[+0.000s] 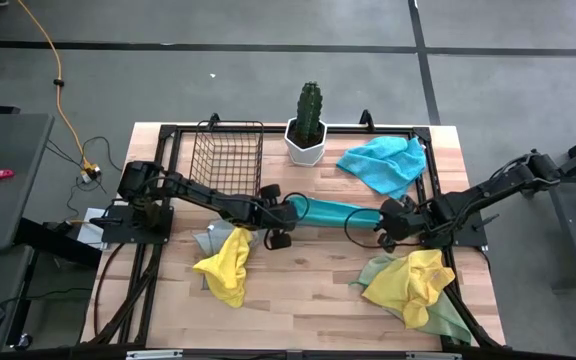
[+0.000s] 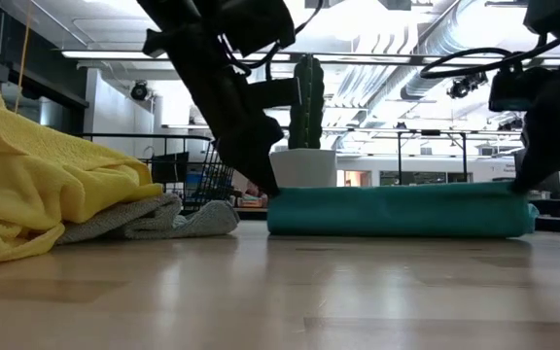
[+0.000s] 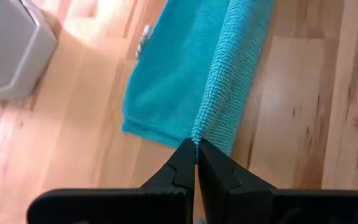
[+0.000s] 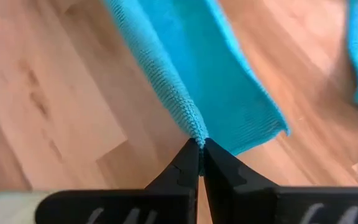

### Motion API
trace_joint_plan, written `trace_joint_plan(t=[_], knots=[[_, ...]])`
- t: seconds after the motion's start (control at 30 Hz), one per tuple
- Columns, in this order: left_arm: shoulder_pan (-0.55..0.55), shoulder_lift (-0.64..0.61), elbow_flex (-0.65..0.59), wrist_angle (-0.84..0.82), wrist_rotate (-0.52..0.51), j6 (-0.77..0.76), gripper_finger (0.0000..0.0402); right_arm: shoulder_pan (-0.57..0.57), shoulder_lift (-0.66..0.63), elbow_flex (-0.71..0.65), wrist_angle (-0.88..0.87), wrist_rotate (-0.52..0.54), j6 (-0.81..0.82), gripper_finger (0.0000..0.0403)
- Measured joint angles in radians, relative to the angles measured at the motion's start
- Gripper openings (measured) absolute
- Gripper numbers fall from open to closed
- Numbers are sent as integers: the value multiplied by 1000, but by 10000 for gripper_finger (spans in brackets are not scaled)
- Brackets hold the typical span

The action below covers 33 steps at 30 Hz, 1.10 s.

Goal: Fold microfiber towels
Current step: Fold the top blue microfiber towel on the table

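Note:
A turquoise towel (image 1: 338,212) lies as a long strip at the table's middle, stretched between my two grippers. My left gripper (image 1: 293,208) is shut on its left end and my right gripper (image 1: 383,218) is shut on its right end. In the low view the strip (image 2: 397,212) rests on the table along its lower side. A yellow towel (image 1: 226,262) lies bunched on a grey one (image 1: 206,240) at the near left. Another yellow towel (image 1: 416,280) lies on a pale green one (image 1: 448,318) at the near right. A second turquoise towel (image 1: 383,162) lies crumpled at the far right. My left gripper pinches the upper edge of the towel at its left end (image 3: 199,134) between its two fingertips, coming slanting down from the table's left. That edge runs as a straight raised ridge away from the fingers. The layer below (image 3: 160,93) lies flat on the table. My right gripper pinches the upper edge of the towel at its right end (image 4: 191,124) between its two fingertips, coming slanting down from the table's right. The edge runs straight away from the fingers. The lower layer (image 4: 241,106) lies on the table.
A black wire basket (image 1: 226,160) stands at the far left. A cactus in a white pot (image 1: 308,125) stands at the far middle, just behind the strip. A black frame (image 1: 268,128) runs round the table. Bare wood (image 1: 308,280) lies between the two near heaps.

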State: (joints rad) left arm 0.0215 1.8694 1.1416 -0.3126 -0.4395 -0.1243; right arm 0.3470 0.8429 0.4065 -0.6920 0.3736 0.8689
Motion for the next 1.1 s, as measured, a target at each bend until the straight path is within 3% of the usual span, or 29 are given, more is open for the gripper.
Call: trace_joint_plan(t=[0.3, 0.57, 0.8, 1.1], knots=[[49, -1, 0, 27, -36, 13, 0, -4, 0, 0, -14, 100, 80, 0], [79, -1, 0, 57, -44, 15, 0, -91, 2, -3, -7, 114, 129, 0], [49, -1, 0, 43, -5, 12, 0, -112, 2, -16, 9, -48, 94, 0], [-104, -3, 0, 15, 44, -60, 0, 19, 2, 38, 20, -229, 48, 0]])
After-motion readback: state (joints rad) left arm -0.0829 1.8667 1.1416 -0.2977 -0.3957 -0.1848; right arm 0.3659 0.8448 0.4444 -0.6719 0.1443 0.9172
